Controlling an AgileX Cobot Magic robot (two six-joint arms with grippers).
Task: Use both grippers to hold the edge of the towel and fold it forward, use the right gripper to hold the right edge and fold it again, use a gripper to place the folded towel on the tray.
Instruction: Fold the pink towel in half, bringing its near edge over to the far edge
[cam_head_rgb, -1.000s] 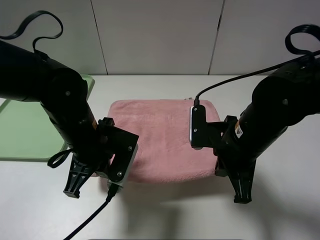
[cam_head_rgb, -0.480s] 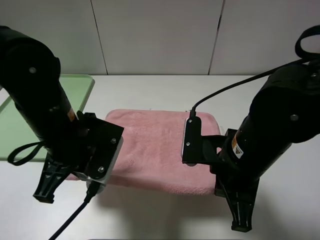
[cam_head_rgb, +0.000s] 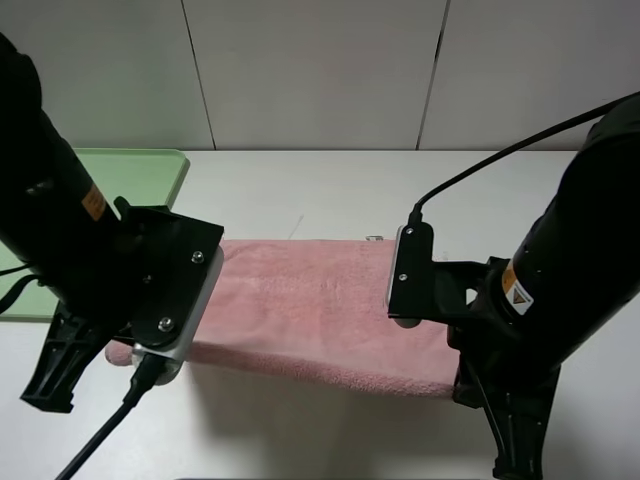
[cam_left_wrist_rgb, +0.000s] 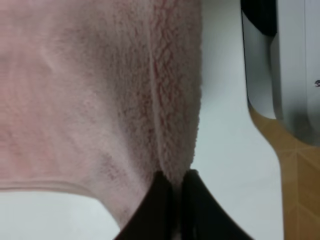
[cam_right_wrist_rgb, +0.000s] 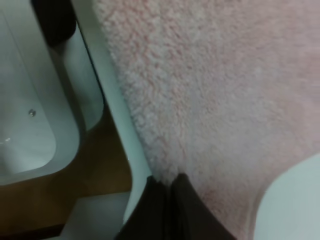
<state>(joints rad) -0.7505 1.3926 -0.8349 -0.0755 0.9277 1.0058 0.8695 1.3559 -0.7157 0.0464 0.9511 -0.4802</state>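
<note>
You are in the first fold. Your left gripper (cam_left_wrist_rgb: 175, 181) is clamped on a pinch of the towel (cam_head_rgb: 310, 300), and your right gripper (cam_right_wrist_rgb: 167, 184) is clamped on another pinch of the same cloth, one at each end of its near border. The towel hangs stretched between them as a pink band, its near side raised off the table (cam_head_rgb: 330, 190) and its far side apparently resting on it. It sits just to the right of the tray (cam_head_rgb: 150, 165), and no part of it lies over the tray. I judge the fold begun but not laid. Next, carry both pinches away from you together, level and at one pace, so the band holds taut. Then lower the held border onto the far border, beside the tray, before you let go
</note>
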